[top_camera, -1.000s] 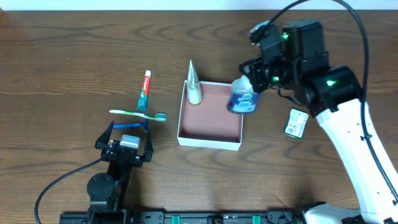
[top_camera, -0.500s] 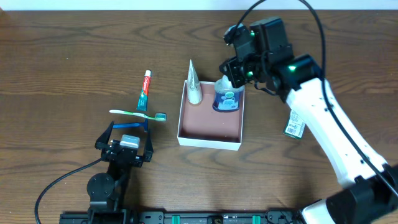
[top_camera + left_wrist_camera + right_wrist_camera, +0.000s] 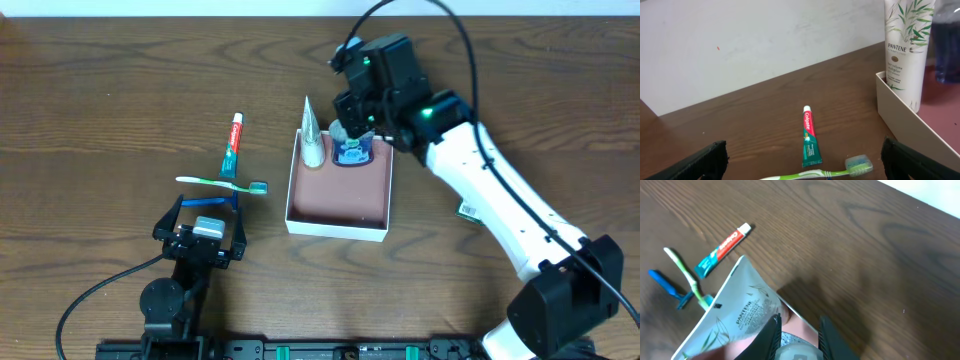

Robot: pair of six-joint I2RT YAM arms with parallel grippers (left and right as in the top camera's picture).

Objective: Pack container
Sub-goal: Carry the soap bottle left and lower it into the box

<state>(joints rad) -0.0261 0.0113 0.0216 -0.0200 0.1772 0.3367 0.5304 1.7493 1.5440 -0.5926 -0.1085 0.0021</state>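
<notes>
So, roughly halfway. The container (image 3: 337, 228) sits mid-bench with a Pantene tube (image 3: 313, 135) standing in its back corner. The right gripper (image 3: 355, 135) is clamped on a blue bottle (image 3: 352, 152) just inside the back wall. The toothpaste (image 3: 233, 145), toothbrush (image 3: 220, 183) and razor (image 3: 212, 203) lie outside. The left gripper (image 3: 203, 222) is wide open and empty.

The right gripper (image 3: 800, 331) grips a pale bottle cap (image 3: 799, 353) between black fingers (image 3: 771, 336); a Pantene tube (image 3: 735, 317) leans beside it, with Colgate toothpaste (image 3: 722, 249), green toothbrush (image 3: 684, 275) and blue razor (image 3: 665, 286) on the wooden table (image 3: 855, 245) beyond
</notes>
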